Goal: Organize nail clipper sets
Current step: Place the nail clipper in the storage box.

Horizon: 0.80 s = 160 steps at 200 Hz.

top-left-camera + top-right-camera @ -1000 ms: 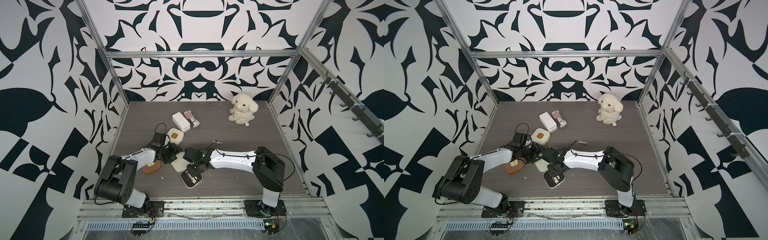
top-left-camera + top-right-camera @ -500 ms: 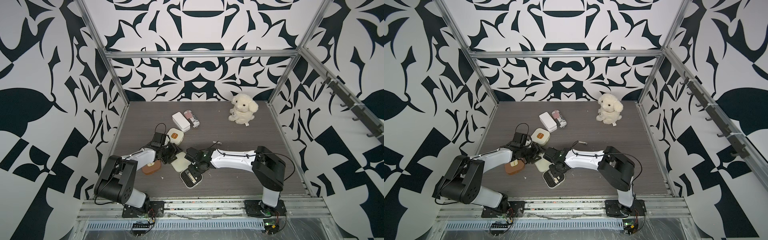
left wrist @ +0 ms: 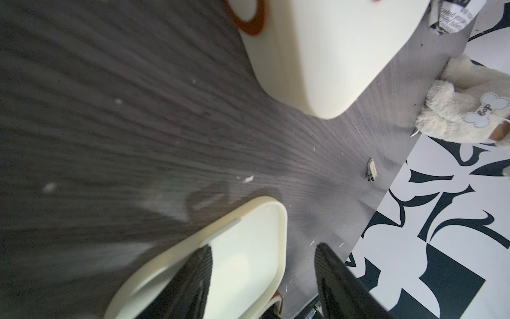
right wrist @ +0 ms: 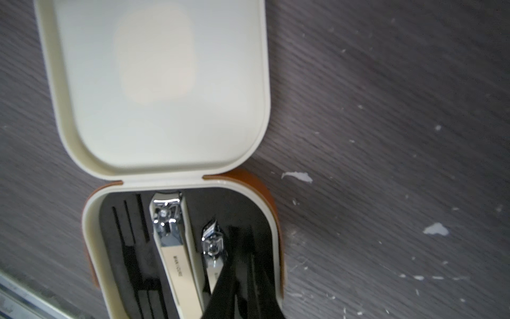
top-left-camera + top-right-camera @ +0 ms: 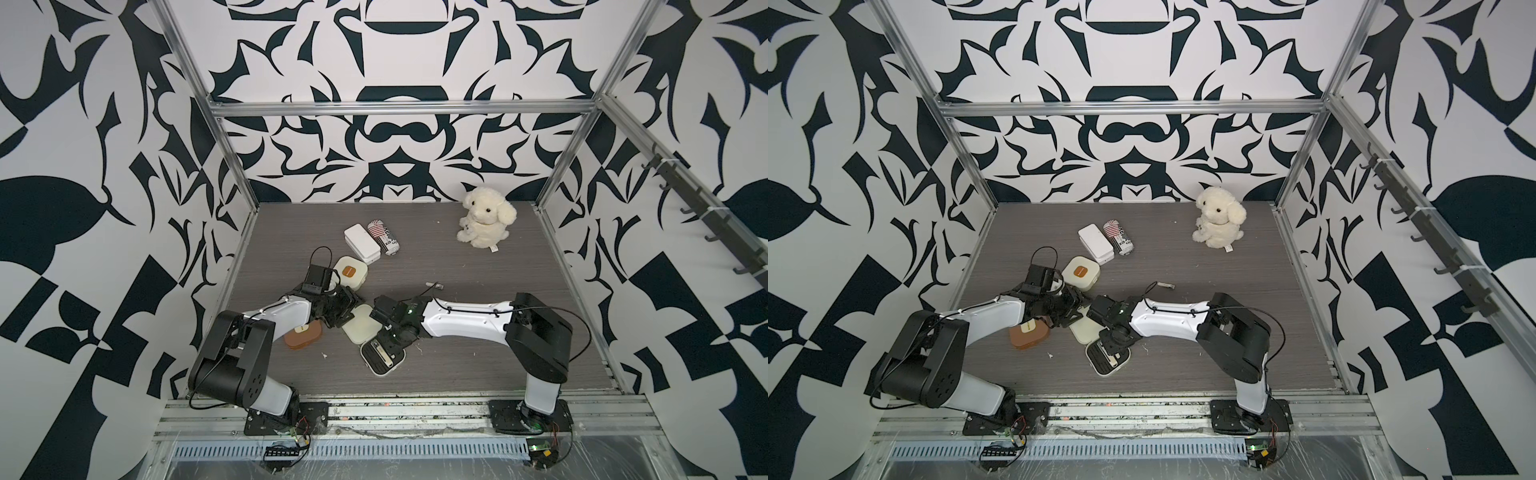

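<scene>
**Cream-coloured and laid flat: the open cream case (image 5: 368,332) near the front edge of the table (image 5: 478,365)**

Left of the table's middle and nearer its front edge, the case rests with its lid (image 4: 160,82) folded back flat and its black insert (image 4: 124,248) facing up. Two metal clippers lie side by side in the insert, the larger clipper (image 4: 171,243) and the smaller clipper (image 4: 214,243) just beside it.

The right gripper (image 4: 238,273) hangs over the insert, its dark fingers (image 4: 220,292) close together at the smaller clipper's handle. Blur hides whether they pinch it. The left gripper (image 3: 263,247) is at the lid's rim, spread and clamping nothing. One finger lies over the lid's inside, and the other stands outside the rim with bare table showing between.

The tan-brown case (image 5: 303,336), closed, sits toward the left edge, partly under the left arm. The closed cream case (image 5: 351,272), with an orange patch on top, lies further back, just beside that arm's wrist. A loose clipper (image 5: 435,286) lies alone about the table's middle. The white box (image 5: 361,243) and striped can (image 5: 384,237) lie touching toward the back edge. The plush dog (image 5: 484,222) sits near the back right corner.
</scene>
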Tool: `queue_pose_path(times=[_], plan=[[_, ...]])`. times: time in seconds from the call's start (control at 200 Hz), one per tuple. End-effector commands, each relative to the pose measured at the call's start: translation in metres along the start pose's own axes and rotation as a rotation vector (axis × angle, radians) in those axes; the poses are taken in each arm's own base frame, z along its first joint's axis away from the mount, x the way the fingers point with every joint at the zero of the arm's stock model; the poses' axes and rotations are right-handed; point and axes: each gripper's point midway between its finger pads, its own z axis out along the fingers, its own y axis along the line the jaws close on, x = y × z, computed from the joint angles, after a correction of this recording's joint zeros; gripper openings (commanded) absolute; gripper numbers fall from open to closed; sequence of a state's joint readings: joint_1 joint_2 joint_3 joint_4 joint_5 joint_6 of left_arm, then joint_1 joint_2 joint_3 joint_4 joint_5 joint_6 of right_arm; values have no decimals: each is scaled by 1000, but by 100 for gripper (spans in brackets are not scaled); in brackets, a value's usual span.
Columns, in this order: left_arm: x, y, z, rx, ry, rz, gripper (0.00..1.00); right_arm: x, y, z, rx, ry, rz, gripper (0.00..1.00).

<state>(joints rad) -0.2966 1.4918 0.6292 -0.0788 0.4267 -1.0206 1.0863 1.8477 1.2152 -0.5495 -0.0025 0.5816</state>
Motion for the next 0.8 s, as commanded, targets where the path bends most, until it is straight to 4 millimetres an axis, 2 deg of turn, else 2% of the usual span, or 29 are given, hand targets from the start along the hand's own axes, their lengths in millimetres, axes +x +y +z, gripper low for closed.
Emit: queue_pose_path(times=[0.0,0.26,0.52,0.795], plan=[[9,31,3,-115,20,-40,64,-18,6,-30,-13,-73,-1,18],[9,31,3,-115,20,-41,64,-17,14,-28,-50,-60,-10,20],[9,32,3,-116,22,-41,64,-13,20,-16,-71,-27,-18,20],[9,32,3,-118,23,-43,64,-7,18,-1,-60,4,-16,20]])
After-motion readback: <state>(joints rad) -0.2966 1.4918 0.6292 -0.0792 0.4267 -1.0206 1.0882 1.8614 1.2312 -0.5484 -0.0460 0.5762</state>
